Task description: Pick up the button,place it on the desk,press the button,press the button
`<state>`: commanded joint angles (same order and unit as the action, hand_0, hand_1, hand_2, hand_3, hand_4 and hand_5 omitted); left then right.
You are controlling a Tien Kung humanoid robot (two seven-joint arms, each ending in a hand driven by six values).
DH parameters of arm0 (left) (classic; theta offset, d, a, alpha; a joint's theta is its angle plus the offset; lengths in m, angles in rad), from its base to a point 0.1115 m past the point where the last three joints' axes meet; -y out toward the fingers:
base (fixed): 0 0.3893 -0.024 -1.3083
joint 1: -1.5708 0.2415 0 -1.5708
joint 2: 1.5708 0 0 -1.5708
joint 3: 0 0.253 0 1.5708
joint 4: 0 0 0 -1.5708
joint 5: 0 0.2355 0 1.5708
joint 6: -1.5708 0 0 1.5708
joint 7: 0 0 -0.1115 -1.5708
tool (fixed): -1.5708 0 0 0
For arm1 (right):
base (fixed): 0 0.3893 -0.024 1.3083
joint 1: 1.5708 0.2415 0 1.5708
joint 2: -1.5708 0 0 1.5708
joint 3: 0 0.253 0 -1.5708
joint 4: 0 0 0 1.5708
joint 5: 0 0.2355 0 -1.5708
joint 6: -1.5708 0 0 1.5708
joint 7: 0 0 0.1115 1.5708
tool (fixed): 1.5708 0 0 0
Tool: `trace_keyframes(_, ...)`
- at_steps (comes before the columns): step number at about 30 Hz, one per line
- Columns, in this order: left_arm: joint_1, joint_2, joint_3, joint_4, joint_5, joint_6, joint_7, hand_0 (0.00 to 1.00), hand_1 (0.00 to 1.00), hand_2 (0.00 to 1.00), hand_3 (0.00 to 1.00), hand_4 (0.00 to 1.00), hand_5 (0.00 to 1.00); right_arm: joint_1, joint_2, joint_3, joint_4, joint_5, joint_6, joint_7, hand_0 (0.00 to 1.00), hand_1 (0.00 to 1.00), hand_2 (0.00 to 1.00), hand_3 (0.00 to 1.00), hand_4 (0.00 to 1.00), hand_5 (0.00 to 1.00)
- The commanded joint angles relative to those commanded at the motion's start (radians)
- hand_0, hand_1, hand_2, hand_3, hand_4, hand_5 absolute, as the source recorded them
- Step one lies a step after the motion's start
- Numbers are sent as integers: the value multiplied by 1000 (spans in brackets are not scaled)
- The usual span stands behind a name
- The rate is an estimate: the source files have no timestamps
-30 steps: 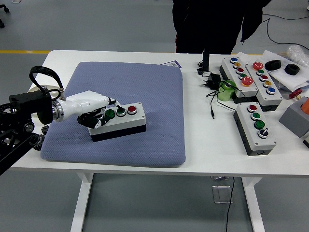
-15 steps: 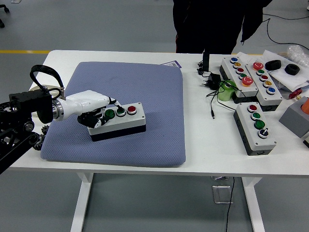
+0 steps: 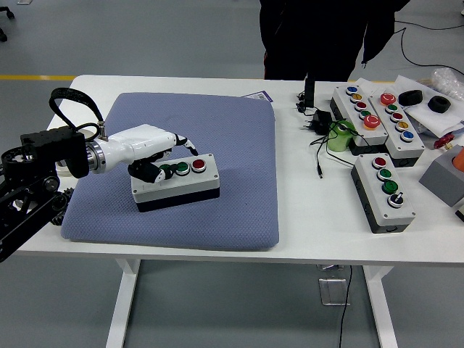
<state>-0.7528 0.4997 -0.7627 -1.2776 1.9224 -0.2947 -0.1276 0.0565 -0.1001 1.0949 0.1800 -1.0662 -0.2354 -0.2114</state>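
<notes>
Left hand [image 3: 148,163] over button box [image 3: 175,183]

Blue pad [image 3: 210,130] on white table [image 3: 304,217]; person [image 3: 319,36] at far side; green cup [image 3: 339,136] near cables [image 3: 315,119].

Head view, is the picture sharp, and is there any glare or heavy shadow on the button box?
Head view: evenly lit and sharp across the table; no glare on the button box, only a soft shadow along its near side on the blue pad; the left hand over it shows no motion blur; small print is too fine to read.
</notes>
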Motion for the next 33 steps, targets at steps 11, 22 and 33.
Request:
trace_keyframes(11, -32, -26, 34, 42, 4, -27, 9, 2, 2, 2, 762, 446, 2, 2, -1, -1, 0, 1, 0, 1, 761, 726, 732, 591, 192, 151)
trace_keyframes(22, -41, -33, 59, 67, 7, -57, 20, 2, 2, 2, 761, 460, 2, 2, 0, -1, 0, -1, 0, -1, 761, 725, 732, 591, 192, 151)
trace_keyframes(33, -39, -31, 68, 60, 21, -94, 36, 2, 2, 2, 763, 471, 2, -2, 0, 3, 0, -3, -1, -1, 761, 725, 732, 591, 192, 152)
